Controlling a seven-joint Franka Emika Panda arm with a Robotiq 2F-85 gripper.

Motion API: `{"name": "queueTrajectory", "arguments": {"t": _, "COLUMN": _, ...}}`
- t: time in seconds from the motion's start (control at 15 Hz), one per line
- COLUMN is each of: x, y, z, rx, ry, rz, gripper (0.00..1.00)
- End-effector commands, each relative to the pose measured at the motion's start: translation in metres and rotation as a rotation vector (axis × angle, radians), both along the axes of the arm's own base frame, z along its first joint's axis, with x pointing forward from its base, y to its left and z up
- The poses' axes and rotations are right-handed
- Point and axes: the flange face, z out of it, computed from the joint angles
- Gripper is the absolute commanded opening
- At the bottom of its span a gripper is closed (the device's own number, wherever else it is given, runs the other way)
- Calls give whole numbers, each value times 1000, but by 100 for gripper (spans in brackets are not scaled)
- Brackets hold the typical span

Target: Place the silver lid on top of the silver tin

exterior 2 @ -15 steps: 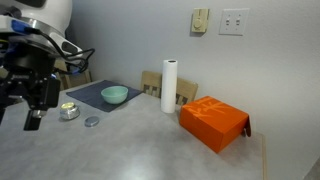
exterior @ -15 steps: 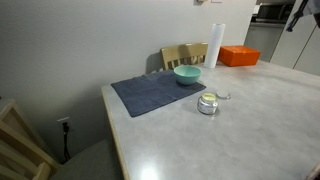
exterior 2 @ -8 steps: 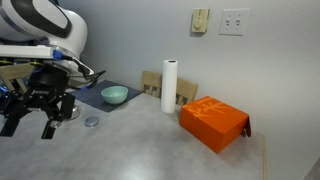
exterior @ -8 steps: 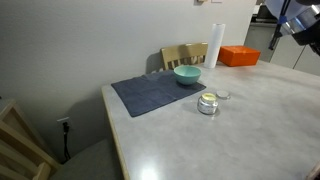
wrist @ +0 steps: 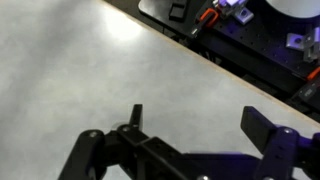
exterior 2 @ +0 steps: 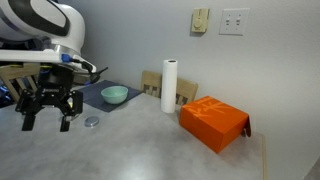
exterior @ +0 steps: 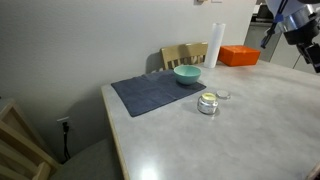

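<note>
Gripper [exterior 2: 46,125], spread, empty; silver lid [exterior 2: 92,122], flat beside silver tin [exterior: 207,103], inside worktop [exterior: 180,140] edges, liable to be skidded if pinched shallowly

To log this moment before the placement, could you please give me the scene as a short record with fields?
hand: open, holding nothing, close to the lid in an exterior view
silver lid: flat on the table, beside the tin, not on it
silver tin: upright on the table, uncovered
teal bowl: on the dark mat
further back: paper towel roll, orange box
task status: lid not yet on the tin
</note>
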Motion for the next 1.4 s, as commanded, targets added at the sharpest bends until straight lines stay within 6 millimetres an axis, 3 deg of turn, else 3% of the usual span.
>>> {"name": "queueTrajectory", "arguments": {"t": 0.0, "x": 16, "y": 24, "z": -25, "rx": 120, "ry": -47, "rz": 62, "gripper": 100}}
{"name": "queueTrajectory", "arguments": {"t": 0.13, "x": 20, "y": 42, "z": -46, "rx": 105, "ry": -26, "rz": 102, "gripper": 100}}
{"name": "queueTrajectory", "arguments": {"t": 0.2, "x": 15, "y": 44, "z": -52, "rx": 8, "ry": 63, "rz": 100, "gripper": 100}}
{"name": "queueTrajectory", "arguments": {"t": 0.27, "x": 11, "y": 36, "z": -36, "rx": 75, "ry": -11, "rz": 84, "gripper": 100}}
{"name": "queueTrajectory", "arguments": {"t": 0.47, "x": 10, "y": 47, "z": -55, "rx": 28, "ry": 49, "rz": 100, "gripper": 100}}
{"name": "queueTrajectory", "arguments": {"t": 0.87, "x": 42, "y": 70, "z": -61, "rx": 193, "ry": -232, "rz": 205, "gripper": 100}}
{"name": "queueTrajectory", "arguments": {"t": 1.07, "x": 47, "y": 83, "z": -65, "rx": 267, "ry": -393, "rz": 277, "gripper": 100}}
{"name": "queueTrajectory", "arguments": {"t": 1.13, "x": 50, "y": 82, "z": -58, "rx": 220, "ry": -336, "rz": 239, "gripper": 100}}
{"name": "queueTrajectory", "arguments": {"t": 1.33, "x": 49, "y": 86, "z": -64, "rx": 248, "ry": -382, "rz": 257, "gripper": 100}}
